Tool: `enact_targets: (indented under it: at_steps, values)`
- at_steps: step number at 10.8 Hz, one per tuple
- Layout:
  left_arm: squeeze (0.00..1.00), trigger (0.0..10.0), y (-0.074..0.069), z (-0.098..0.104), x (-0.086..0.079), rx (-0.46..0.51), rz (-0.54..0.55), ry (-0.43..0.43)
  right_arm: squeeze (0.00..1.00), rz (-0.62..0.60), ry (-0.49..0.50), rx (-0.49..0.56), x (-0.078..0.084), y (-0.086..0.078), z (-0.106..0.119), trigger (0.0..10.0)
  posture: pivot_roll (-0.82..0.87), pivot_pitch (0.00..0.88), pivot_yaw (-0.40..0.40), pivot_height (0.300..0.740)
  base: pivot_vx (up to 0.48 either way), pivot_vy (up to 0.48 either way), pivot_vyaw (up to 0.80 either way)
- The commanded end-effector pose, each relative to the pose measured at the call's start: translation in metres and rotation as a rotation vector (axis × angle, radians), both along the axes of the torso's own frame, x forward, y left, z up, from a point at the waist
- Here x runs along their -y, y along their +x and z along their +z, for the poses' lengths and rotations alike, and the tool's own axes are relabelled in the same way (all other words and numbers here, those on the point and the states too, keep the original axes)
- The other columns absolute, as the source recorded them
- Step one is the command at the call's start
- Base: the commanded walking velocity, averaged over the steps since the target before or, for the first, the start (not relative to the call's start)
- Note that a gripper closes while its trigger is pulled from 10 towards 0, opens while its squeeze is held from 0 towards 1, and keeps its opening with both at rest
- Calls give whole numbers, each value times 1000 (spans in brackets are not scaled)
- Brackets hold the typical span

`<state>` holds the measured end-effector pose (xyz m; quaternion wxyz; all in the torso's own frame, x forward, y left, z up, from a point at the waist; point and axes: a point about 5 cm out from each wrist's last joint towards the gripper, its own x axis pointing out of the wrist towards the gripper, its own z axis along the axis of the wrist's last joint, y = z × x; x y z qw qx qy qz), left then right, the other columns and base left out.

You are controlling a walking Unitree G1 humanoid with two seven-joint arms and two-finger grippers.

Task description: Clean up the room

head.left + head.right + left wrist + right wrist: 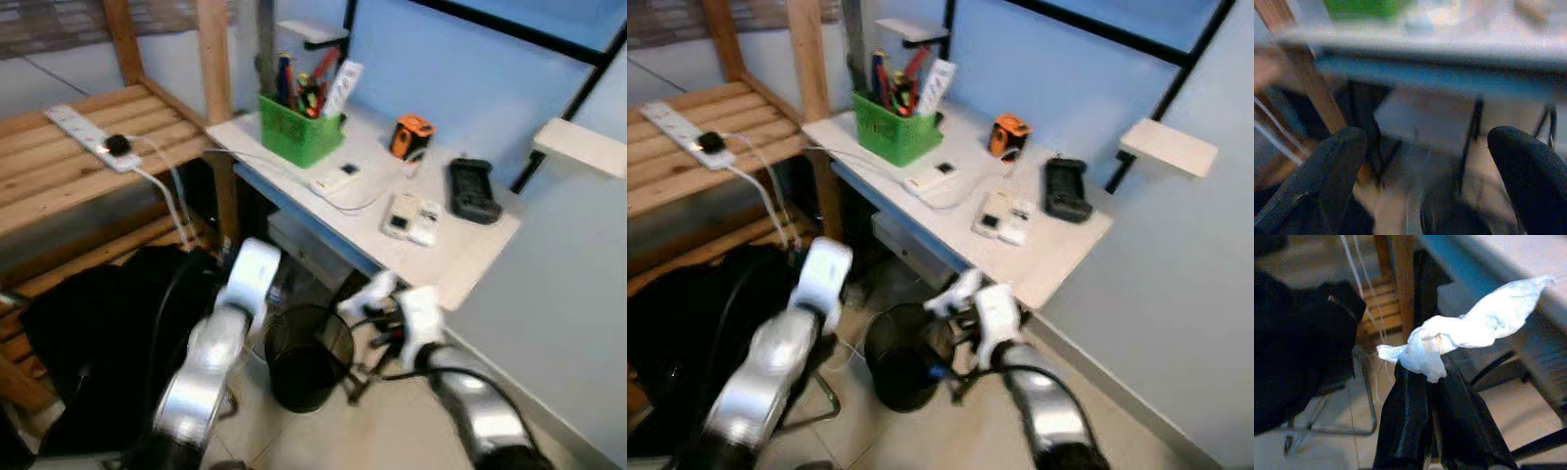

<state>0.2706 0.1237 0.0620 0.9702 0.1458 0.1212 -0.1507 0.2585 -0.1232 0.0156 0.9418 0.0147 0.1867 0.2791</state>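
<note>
My right gripper (1426, 378) is shut on a crumpled white tissue (1457, 335), which sticks out past the fingertips. In the head views the tissue (377, 289) hangs just beside the rim of a black mesh waste bin (304, 362) that stands on the floor under the white desk (465, 269). My left arm (211, 362) reaches towards the bin from the other side. The left gripper (1425, 161) is open, its fingers (1327, 181) wide apart with nothing between them, and it points under the desk.
On the desk stand a green basket of pens (299, 132), an orange tape measure (411, 135), a black device (473, 191) and small white gadgets. A wooden shelf with a power strip (88, 132) is on the left. A black garment (108, 343) lies over a chair below it.
</note>
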Motion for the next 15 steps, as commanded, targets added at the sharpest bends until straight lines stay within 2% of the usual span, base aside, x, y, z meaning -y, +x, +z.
enact_targets:
  at_steps: [1,4,5,7,8,10,11,13,14,15]
  values:
    - [0,10000,-11,2,8,-12,-63,5,0,35,-22,-16,-5,1,-6,10000,209,94,-146,740,0,0,0]
    - [0,10000,-33,6,19,-32,-185,-28,0,80,-38,-64,-31,6,-20,10000,272,140,-167,740,0,0,0]
    - [0,10000,-36,8,23,-37,-206,-35,0,82,-46,-87,-44,8,-23,10000,279,137,-172,740,0,0,0]
    - [0,10000,-44,26,43,-30,-303,-89,0,77,-54,-112,-68,14,-22,10000,300,151,-169,740,0,0,0]
    - [0,10000,-48,27,45,-35,-331,-86,0,74,-56,-112,-72,15,-21,10000,305,156,-168,740,0,0,0]
    - [0,10000,-63,20,36,-82,-371,-35,0,72,-52,-113,-83,15,-19,10000,317,168,-169,740,0,0,0]
    - [0,10000,-72,11,20,-133,-352,-7,0,69,-49,-124,-91,13,-20,10000,322,179,-175,740,0,0,0]
    - [0,10000,-88,-1,7,-193,-357,13,0,69,-61,-119,-98,13,-18,10000,322,188,-180,740,0,0,0]
    - [0,10000,-95,-2,1,-202,-352,25,0,58,-49,-122,-101,16,-15,10000,320,189,-183,740,0,0,0]
    - [0,10000,-93,4,0,-158,-327,15,0,63,-36,-124,-103,18,-13,10000,317,184,-183,740,0,0,0]
